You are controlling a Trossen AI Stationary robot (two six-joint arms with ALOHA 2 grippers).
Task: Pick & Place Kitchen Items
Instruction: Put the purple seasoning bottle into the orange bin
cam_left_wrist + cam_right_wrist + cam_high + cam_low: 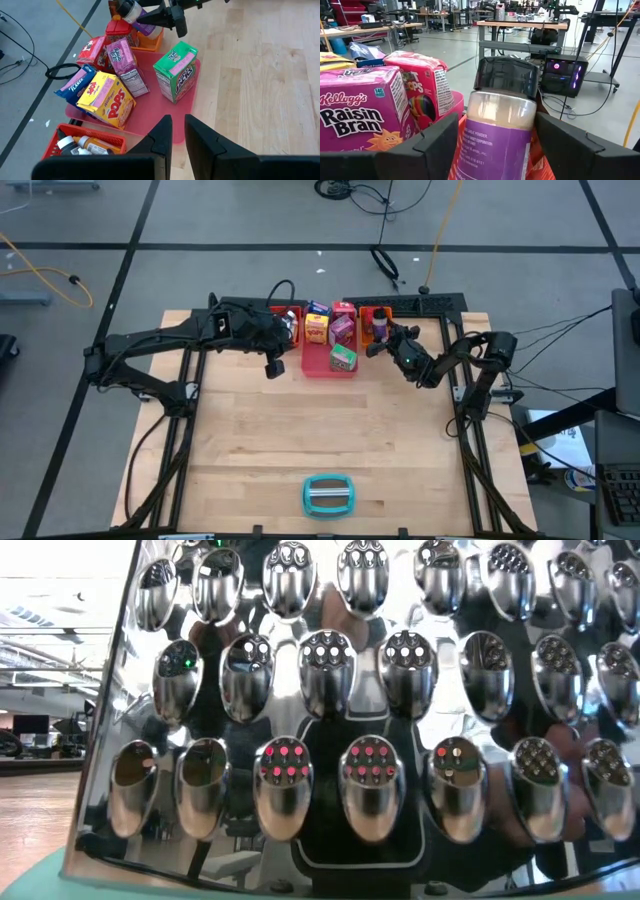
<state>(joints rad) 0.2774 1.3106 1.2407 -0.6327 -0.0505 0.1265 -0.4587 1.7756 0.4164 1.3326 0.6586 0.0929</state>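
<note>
A small clear bottle (pixel 497 135) with a dark cap and a purple label sits between the fingers of my right gripper (pixel 495 137), over the orange tray (pixel 376 313). The pink tray (pixel 322 369) carries a green box (pixel 175 70), a yellow box (pixel 107 97), a purple box (pixel 127 67), a blue box (pixel 75 82) and a red box (pixel 420 90). My left gripper (pixel 177 122) hovers empty just left of the pink tray, its fingers only a narrow gap apart. Small bottles lie in the red tray (pixel 87 134). My right gripper pinches the bottle's body at the purple label (pixel 485 150), one finger (pixel 432 145) on each side. The fingers come about level from the table's right, across the bottle. The bottle stands roughly upright in the hold, cap up; its bottom is hidden.
A teal-and-grey grater (pixel 328 493) lies near the table's near edge and fills the low view with its metal face (pixel 360 740). The three trays stand side by side at the far edge. Bare wood (pixel 320 430) lies between trays and grater.
</note>
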